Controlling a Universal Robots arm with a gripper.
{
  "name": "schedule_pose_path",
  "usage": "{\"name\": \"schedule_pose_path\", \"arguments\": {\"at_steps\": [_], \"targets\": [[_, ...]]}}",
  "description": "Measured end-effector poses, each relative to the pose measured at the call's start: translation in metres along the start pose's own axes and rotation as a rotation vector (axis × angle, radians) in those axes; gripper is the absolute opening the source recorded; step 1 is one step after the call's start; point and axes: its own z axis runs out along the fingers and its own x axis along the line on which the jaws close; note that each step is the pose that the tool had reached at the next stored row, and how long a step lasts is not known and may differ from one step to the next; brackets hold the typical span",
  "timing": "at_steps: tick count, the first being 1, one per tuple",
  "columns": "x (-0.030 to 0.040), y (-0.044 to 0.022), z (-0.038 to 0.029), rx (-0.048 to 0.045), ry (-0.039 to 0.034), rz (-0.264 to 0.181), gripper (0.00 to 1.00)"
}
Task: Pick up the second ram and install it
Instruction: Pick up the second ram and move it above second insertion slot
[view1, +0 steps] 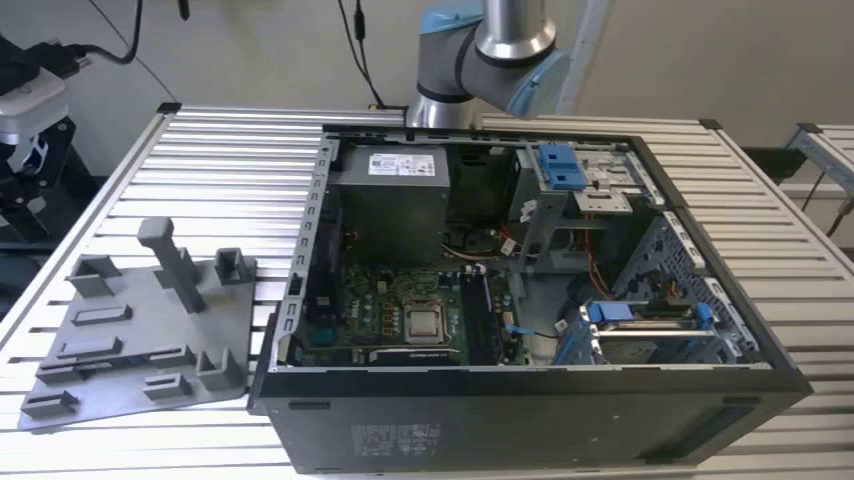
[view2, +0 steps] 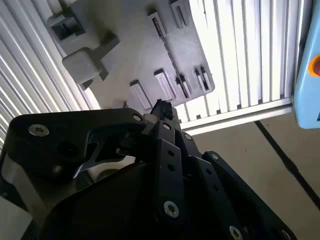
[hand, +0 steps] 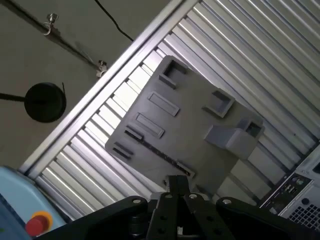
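The claw (hand: 177, 186) hangs above the grey holder (hand: 192, 117) on the slatted table (view1: 227, 160), its fingertips (view2: 162, 107) drawn close together. In the first wrist view the second ram (hand: 156, 152) appears as a thin dark strip standing on edge in the holder's long slot, just beyond the fingertips. The open computer case (view1: 534, 410) sits beside the holder.
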Motion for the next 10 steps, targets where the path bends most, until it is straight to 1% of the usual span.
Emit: {"name": "schedule_pose_path", "arguments": {"at_steps": [10], "targets": [[0.0000,0.0000,0.0003,0.0009,0.0111,-0.181,0.11]]}}
